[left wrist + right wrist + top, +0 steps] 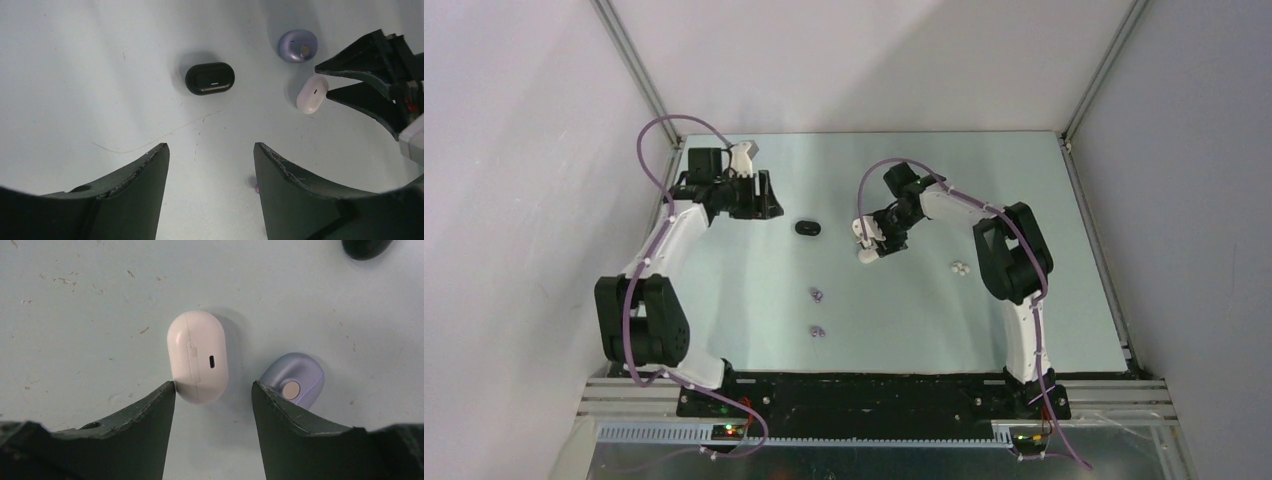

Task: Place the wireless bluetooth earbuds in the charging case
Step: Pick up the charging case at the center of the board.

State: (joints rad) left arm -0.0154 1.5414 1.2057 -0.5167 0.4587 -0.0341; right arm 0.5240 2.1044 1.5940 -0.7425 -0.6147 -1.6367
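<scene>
Two lavender earbuds (817, 295) (817, 331) lie on the table's near middle, and a white-pink pair (961, 268) lies to the right. No black buds show. My right gripper (213, 390) is open just above the table, with the closed white case (198, 355) at its left fingertip and the closed lavender case (295, 382) partly behind its right finger. In the top view it (882, 240) hovers over the white case (869, 255). My left gripper (211, 150) is open and empty, well short of the closed black case (210, 78). A pinkish speck (257, 186) peeks out beside its right finger.
The black case (807, 227) lies between the two grippers, with my left gripper (769, 195) to its left. In the left wrist view the right arm's fingers (370, 80) reach to the white case (312, 93), with the lavender case (298, 46) behind. Enclosure walls stand round the table.
</scene>
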